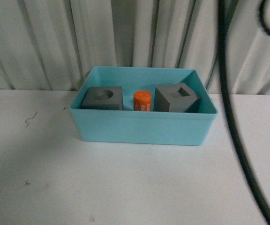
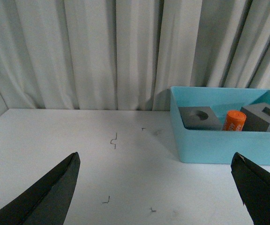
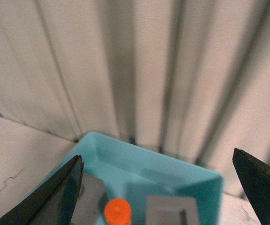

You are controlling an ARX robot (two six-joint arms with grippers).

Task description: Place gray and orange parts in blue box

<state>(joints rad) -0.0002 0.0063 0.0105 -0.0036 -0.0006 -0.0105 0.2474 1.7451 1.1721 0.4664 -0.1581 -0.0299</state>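
Note:
The blue box [image 1: 139,127] stands on the white table at the middle back. Inside it, from left to right, sit the gray cube with a round hole [image 1: 103,97], the orange cylinder [image 1: 142,101] and the gray cube with a square hole [image 1: 177,98]. Neither gripper shows in the front view. My left gripper [image 2: 156,161] is open and empty, high over the table to the left of the box [image 2: 219,143]. My right gripper [image 3: 157,161] is open and empty, in front of the box [image 3: 125,154] and higher than it, with the orange cylinder [image 3: 117,211] between its fingers' lines.
A white pleated curtain [image 1: 55,42] hangs behind the table. A thick black cable [image 1: 233,131] runs down the right side of the front view. Small dark marks [image 1: 30,118] lie on the table left of the box.

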